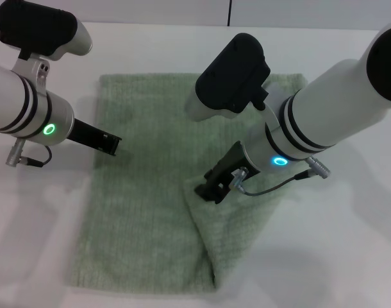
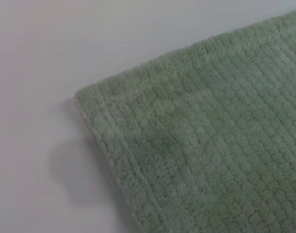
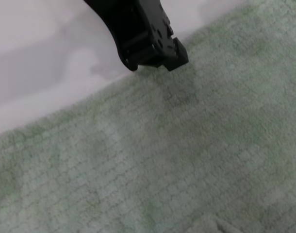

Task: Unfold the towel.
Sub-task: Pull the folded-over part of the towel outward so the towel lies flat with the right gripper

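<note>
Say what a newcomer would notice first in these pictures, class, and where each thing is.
A pale green towel lies spread on the white table, with a fold line running diagonally near its right side. The right gripper is low over that fold, near the towel's middle. The left gripper is at the towel's left edge.
</note>
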`<control>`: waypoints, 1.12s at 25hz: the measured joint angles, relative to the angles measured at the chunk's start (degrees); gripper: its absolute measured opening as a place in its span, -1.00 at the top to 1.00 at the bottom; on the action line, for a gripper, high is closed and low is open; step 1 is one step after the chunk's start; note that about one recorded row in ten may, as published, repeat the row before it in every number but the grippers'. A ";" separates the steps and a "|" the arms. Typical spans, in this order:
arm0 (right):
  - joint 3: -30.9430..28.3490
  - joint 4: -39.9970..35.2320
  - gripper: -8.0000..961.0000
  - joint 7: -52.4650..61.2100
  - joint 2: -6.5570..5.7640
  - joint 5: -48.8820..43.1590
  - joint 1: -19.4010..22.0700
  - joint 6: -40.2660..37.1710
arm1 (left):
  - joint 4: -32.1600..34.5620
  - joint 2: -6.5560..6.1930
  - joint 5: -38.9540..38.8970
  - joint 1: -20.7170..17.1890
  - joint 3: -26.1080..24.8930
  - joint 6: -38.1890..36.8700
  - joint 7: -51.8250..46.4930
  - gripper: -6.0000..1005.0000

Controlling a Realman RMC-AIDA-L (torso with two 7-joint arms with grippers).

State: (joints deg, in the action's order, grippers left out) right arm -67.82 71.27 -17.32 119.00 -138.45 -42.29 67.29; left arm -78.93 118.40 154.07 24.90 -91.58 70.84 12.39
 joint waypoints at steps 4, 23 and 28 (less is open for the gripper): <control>-0.70 0.34 0.26 -0.03 0.00 -0.59 -0.07 0.38 | 0.08 -0.01 0.12 0.16 0.00 0.00 0.00 0.99; -6.43 4.05 0.95 -1.20 0.05 1.58 -0.28 5.29 | 0.59 -0.01 0.30 0.24 0.43 0.26 0.00 0.99; -3.88 4.87 0.89 -1.52 0.17 1.47 -0.10 4.43 | 0.60 -0.01 0.41 0.24 0.44 0.26 0.00 0.99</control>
State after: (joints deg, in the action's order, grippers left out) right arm -71.70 76.14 -18.84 119.18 -136.99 -42.40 71.72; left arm -78.33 118.39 154.48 25.14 -91.14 71.11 12.39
